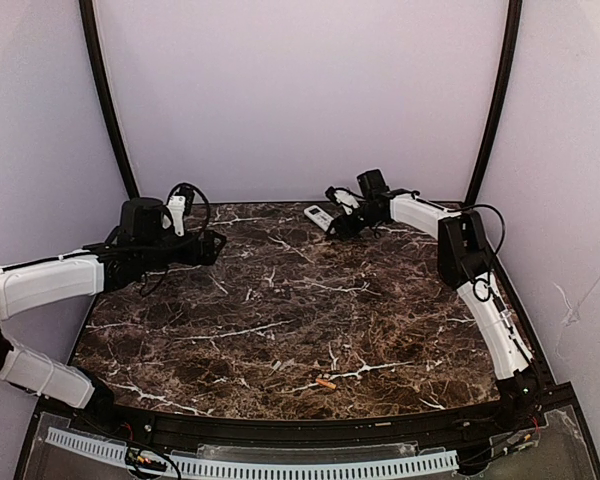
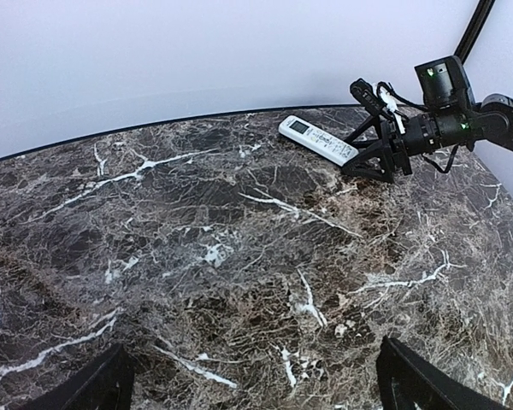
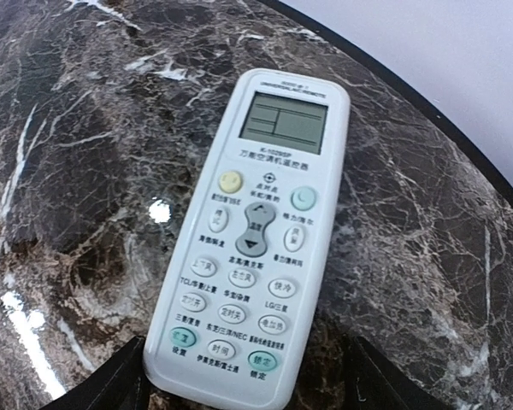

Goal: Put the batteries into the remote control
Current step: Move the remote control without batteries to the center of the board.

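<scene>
- Item 1, remote control (image 3: pixel 255 248): white handset, face up on the marble table (image 1: pixel 280 300), at the far edge, right of ctr. The display end points away from your R wrist cam, the button rows toward it.
- Item 2, battery (image 1: pixel 326 382): one orange-copper cell, lying flat nr the table's near edge, slightly right of ctr. It is well apart from the remote control & from both arms. Only this one cell shows in your views.
- Item 3, right gripper (image 3: pixel 244 342): the arm is stretched out to the far edge. The fingers are spread, one on each side of the handset's button end. You can't tell from the wrist view whether the pads touch the casing; they look just beside it.
- Item 4, left gripper (image 2: pixel 252 350): the fingers are wide apart, w/ only dark veined marble between them. It sits over the table's left side and faces across toward the handset, well apart from it. The other arm's fingers show in its view, at the handset's end.
</scene>
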Available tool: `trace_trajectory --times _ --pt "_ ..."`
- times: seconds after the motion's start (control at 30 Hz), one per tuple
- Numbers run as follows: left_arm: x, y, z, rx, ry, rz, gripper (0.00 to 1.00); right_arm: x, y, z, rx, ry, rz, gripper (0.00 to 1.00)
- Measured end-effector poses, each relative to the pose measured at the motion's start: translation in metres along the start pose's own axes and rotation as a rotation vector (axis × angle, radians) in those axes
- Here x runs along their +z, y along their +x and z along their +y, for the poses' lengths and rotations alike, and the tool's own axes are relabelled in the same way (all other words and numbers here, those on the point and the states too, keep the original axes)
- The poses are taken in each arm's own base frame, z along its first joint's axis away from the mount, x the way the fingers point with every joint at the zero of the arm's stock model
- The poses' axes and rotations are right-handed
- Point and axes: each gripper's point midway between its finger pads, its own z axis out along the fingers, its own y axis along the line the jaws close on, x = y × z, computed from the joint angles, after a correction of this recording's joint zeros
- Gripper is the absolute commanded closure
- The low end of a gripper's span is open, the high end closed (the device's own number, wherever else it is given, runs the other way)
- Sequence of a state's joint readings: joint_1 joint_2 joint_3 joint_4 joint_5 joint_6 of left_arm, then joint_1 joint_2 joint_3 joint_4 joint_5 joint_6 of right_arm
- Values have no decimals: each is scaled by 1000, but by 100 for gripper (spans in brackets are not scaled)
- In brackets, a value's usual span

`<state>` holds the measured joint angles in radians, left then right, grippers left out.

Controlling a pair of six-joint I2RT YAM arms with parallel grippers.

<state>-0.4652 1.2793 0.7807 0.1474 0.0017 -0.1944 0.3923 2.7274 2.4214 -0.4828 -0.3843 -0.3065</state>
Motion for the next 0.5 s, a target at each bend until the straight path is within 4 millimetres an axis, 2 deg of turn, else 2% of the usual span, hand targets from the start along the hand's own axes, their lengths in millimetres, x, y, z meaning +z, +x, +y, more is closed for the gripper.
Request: trace_trajectory --times 0.1,0.27,0.5 --pt "-1 -2 2 0 -10 -6 0 2 -1 -4 5 43 8 31" --pt "-2 1 4 -1 -23 0 0 4 -2 -4 -3 84 22 47" --pt "-8 3 6 -8 -29 -3 0 6 -3 2 -10 76 20 58"
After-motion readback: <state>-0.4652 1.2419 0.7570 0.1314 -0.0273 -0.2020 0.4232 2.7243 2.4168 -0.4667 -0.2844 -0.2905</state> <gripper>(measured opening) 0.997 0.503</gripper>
